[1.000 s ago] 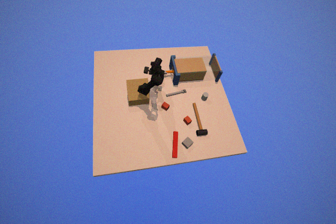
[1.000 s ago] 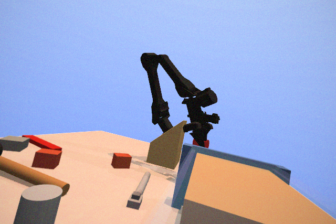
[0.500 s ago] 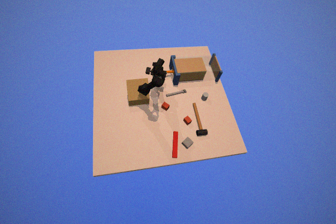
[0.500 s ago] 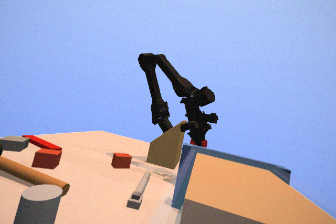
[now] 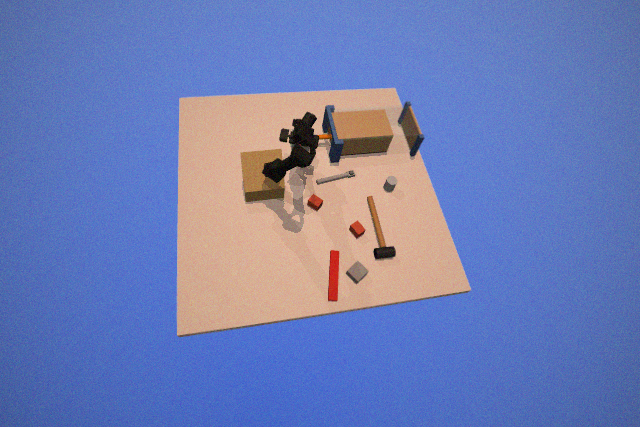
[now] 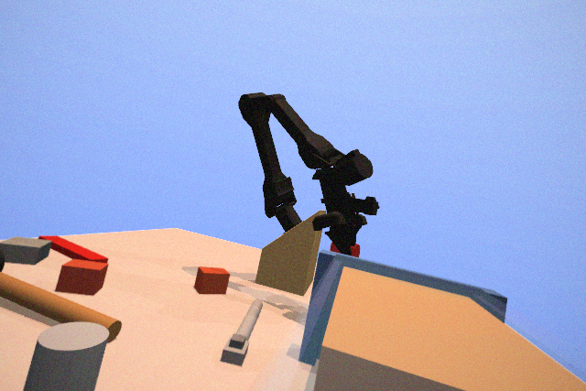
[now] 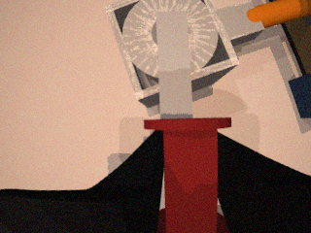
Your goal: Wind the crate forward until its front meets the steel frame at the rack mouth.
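My gripper is shut on the red grip of the winch handle. The handle's grey arm reaches over the round top of the winch, whose square key end is hidden. An orange strap runs from the winch side to the crate. The brown crate sits flat, its front close behind the blue steel frame. I cannot tell whether they touch.
A brown block stands beside the arm. A grey wrench-like tool, red blocks, a grey cylinder, a mallet, a red bar and a grey block lie about.
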You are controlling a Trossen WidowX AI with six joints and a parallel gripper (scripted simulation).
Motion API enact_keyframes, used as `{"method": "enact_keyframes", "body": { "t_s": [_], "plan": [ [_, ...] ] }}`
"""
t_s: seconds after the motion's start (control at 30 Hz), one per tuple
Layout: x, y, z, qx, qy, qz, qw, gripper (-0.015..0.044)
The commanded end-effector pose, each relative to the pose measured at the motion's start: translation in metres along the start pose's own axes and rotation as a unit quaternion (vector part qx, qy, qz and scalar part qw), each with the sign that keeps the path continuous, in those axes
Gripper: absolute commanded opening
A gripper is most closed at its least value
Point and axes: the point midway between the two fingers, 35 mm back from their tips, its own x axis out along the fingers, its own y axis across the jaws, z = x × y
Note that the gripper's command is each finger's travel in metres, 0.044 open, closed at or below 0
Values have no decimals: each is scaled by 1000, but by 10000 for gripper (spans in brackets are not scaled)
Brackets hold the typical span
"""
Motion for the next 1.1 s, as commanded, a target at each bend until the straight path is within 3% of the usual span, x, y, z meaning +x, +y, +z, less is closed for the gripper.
{"method": "enact_keyframes", "body": {
  "t_s": [0.0, 1.07],
  "plan": [
    [0, -18, 0, 11, 4, -25, 1000, 0],
    [5, -48, 11, 11, 4, -26, 1000, 0]
  ]
}}
